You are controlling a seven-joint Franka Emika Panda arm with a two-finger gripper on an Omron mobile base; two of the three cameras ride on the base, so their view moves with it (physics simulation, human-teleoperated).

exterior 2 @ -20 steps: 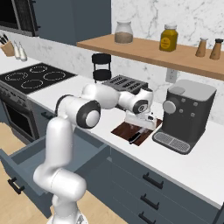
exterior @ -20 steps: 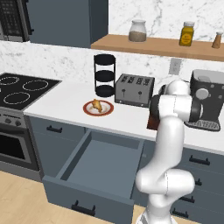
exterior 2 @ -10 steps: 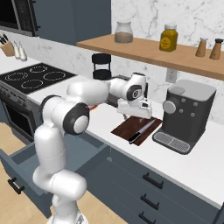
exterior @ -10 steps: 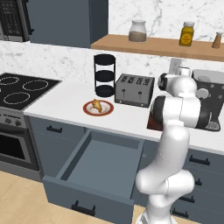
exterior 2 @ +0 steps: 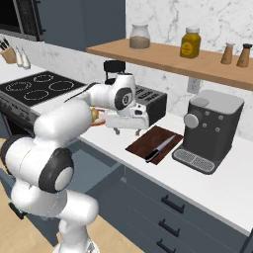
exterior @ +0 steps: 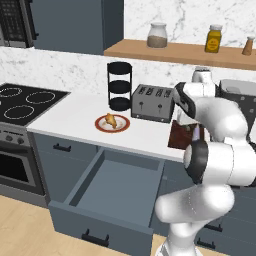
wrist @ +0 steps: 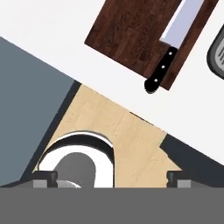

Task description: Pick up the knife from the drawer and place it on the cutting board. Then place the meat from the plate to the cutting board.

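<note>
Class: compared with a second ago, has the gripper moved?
Yes. The gripper has swung left, off the cutting board and away from the coffee machine, toward the plate.

There was one loose knife (exterior 2: 160, 148), one board (exterior 2: 148, 141), one plate (exterior: 112, 123), one toaster (exterior: 152, 102), one rack (exterior: 120, 85), two jars (exterior 2: 140, 36).

Left base view: behind arm on left, looks forward-down over open drawer (exterior: 112, 192) and counter. Right base view: behind on right, same counter. Hand view: close, straight down. Shared with right base view: cutting board (exterior 2: 153, 141) (wrist: 131, 33), knife (exterior 2: 160, 149) (wrist: 173, 46).
</note>
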